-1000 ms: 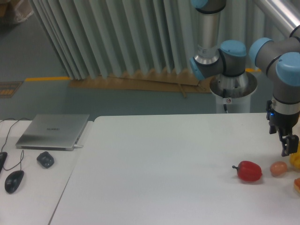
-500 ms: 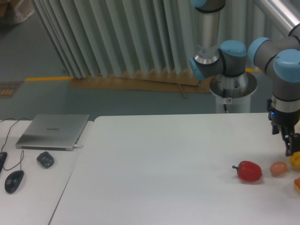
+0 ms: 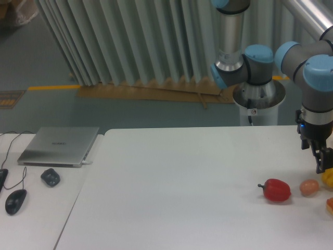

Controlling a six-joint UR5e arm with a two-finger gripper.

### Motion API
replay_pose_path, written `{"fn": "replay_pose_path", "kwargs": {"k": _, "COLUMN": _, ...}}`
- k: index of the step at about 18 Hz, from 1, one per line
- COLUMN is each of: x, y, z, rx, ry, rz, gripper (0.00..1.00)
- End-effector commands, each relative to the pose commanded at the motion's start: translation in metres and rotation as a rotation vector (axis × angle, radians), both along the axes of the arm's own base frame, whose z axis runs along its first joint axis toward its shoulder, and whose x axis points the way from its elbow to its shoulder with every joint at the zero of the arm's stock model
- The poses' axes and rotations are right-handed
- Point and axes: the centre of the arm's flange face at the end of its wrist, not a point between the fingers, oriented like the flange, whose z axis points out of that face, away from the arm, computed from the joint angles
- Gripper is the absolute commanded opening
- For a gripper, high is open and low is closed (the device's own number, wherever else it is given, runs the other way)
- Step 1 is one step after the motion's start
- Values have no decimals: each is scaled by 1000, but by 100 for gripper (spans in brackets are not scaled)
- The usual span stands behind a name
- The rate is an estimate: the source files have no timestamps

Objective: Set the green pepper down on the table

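No green pepper shows anywhere on the table (image 3: 171, 177). Whether the gripper (image 3: 323, 165), low at the frame's right edge, is open or holding anything cannot be told. Locate the pepper before descending, avoiding the red pepper (image 3: 276, 190).

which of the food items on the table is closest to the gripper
The yellow item at the right edge, just below the gripper. The orange-tan ball and red pepper lie farther left.

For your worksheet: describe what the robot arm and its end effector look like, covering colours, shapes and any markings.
The arm is built of grey metal tubes joined by rounded joints with light-blue caps. It rises from a round silver base bearing a small sticker. The end effector is black with slim fingers, partly cut off by the picture's edge; a small blue light glows above it.
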Motion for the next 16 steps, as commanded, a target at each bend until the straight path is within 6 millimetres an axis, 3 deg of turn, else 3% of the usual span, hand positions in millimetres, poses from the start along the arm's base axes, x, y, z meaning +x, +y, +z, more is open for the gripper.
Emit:
{"fn": "replay_pose_path", "kwargs": {"k": 10, "x": -2, "y": -6, "z": -11, "rx": -8, "ry": -15, "rz": 11, "gripper": 100}}
{"fn": "replay_pose_path", "kwargs": {"k": 13, "x": -18, "y": -13, "z": -7, "rx": 12, "ry": 39, "rz": 53, "gripper": 100}}
{"fn": "replay_pose_path", "kwargs": {"k": 16, "x": -54, "y": -45, "z": -3, "rx": 21, "ry": 48, "rz": 180, "gripper": 100}}
